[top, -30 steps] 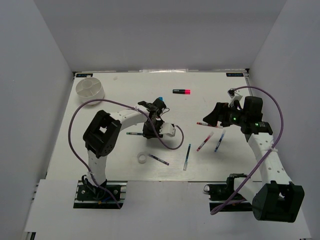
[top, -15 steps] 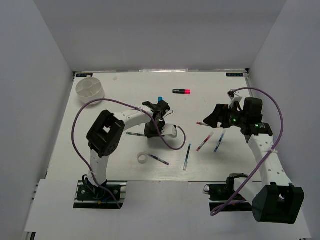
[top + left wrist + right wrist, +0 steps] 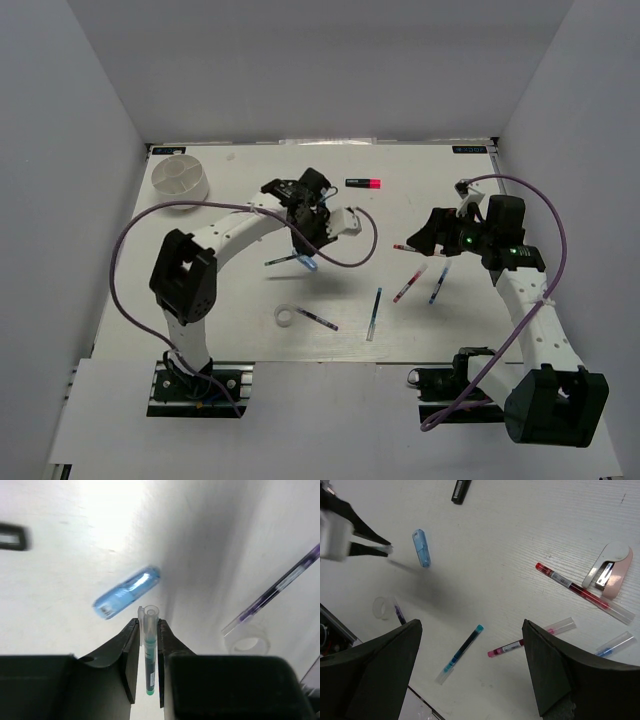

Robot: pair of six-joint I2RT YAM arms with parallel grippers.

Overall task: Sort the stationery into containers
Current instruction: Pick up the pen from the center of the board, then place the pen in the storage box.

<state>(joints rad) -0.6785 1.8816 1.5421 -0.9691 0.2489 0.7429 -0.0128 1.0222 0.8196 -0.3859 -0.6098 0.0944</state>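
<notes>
Up it comes! The left claw [image 3: 148, 630] has lifted off the counter [image 3: 230, 300] and swung toward the back. The teal pen [image 3: 149, 670] has gone with it, pinched tight between the closed fingers. A second ago that pen lay flat on the counter. Now it hangs in the air just above the translucent blue tube [image 3: 126, 592], which lies loose below. The pick looks made, so what remains for this pen is the carry to the white tub [image 3: 190, 188], well apart at the far-left corner. The right claw [image 3: 470, 677] hasn't budged. Its jaws are spread wide and empty above the pens on its side.
</notes>
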